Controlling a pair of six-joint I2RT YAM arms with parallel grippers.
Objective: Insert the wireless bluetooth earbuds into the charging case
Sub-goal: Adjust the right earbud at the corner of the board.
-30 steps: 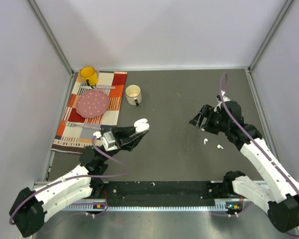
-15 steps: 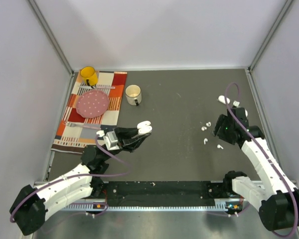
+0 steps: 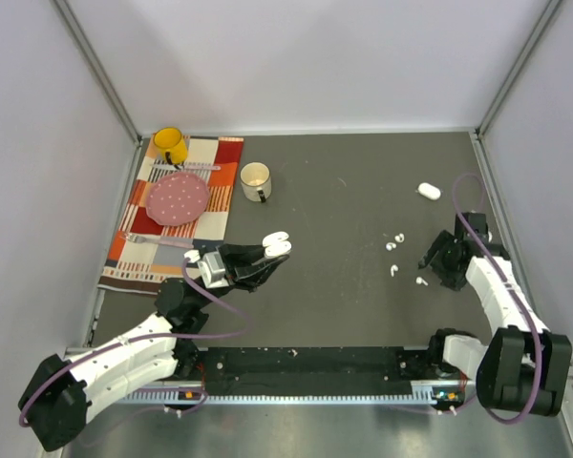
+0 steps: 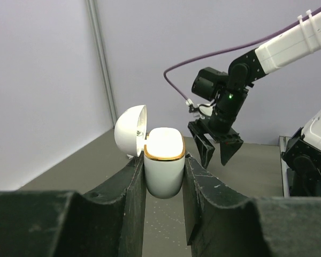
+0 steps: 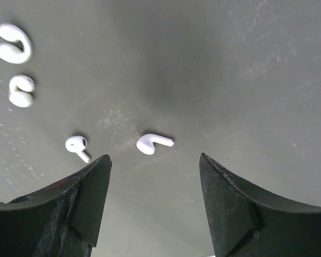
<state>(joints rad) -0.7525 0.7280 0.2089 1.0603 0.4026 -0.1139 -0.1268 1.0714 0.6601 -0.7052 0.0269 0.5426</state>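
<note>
Arm on left (image 3: 124, 358) is reaching toward 1 o'clock, left gripper (image 3: 267, 256) clamping the open-lidded charging case (image 4: 163, 160). Arm on right (image 3: 497, 291) is moving down at 3 o'clock, right gripper (image 5: 153, 160) gaping, empty, hovering over earbuds (image 5: 152, 143) on table (image 5: 230, 64).

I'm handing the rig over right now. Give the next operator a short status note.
Left gripper: shut on the charging case, lid open, held off the table.
Right gripper: open, empty, above the earbuds.
Four earbuds lie loose on the table; a second case lies closed, far right.
Done: case held open. Left: pick up and insert earbuds.
</note>
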